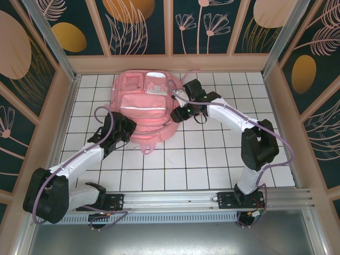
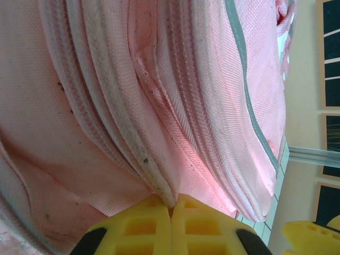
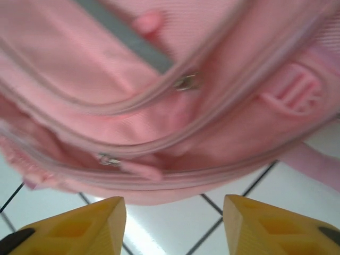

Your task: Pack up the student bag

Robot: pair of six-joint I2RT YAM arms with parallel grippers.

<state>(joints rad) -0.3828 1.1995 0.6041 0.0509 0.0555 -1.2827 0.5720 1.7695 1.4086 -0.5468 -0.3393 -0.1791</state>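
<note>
1. Left gripper (image 1: 125,129): located at the near left edge of the bag (image 1: 142,114). In the left wrist view the yellow fingers (image 2: 141,228) are pressed together, with a fold of pink fabric pinched in the seam between them.
2. Bag, position: it lies on the white tiled table (image 1: 212,159), at mid-width and toward the far wall, between the two grippers.
3. Bag, appearance: soft pink woven fabric, slumped and creased, with front pockets facing up. A pale stripe (image 1: 139,108) crosses the front face. The left wrist view shows stacked folds, zip tracks and dark specks on the fabric (image 2: 159,106). The right wrist view shows two metal zip pulls (image 3: 186,82).
4. Bag, orientation: the long axis runs near to far, with the far end leaning slightly to the right. The stripe lies across that axis. Which end is the top cannot be told.
5. Right gripper (image 1: 178,113): located at the right edge of the bag, beyond the left gripper. In the right wrist view the fingers (image 3: 85,228) are spread, with bare tile between them and the bag just past their tips.
</note>
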